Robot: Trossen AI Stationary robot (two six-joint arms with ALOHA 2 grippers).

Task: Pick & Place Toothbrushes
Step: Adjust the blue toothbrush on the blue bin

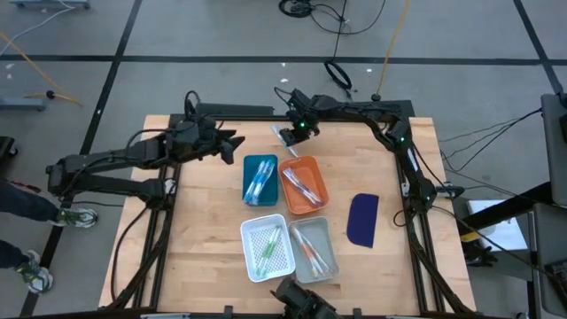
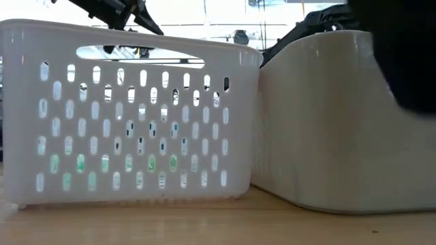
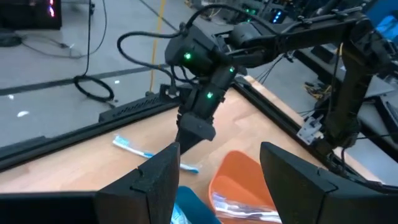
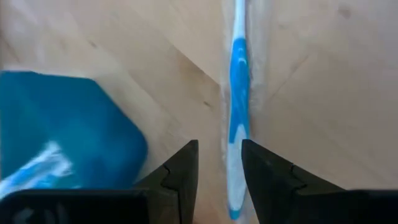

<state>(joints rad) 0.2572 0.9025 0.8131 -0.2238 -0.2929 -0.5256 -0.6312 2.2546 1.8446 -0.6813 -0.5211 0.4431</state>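
Right wrist view shows you the right gripper (image 4: 219, 163) with fingers parted astride a blue toothbrush (image 4: 238, 93) on the table (image 4: 323, 112), unclamped; left gripper (image 3: 219, 171) hovers open.

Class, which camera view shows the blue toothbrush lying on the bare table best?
The right wrist view: the blue toothbrush fills it, lying between the right gripper fingers. The left wrist view shows it small on the wood, the high view only a sliver, and the low view nothing.
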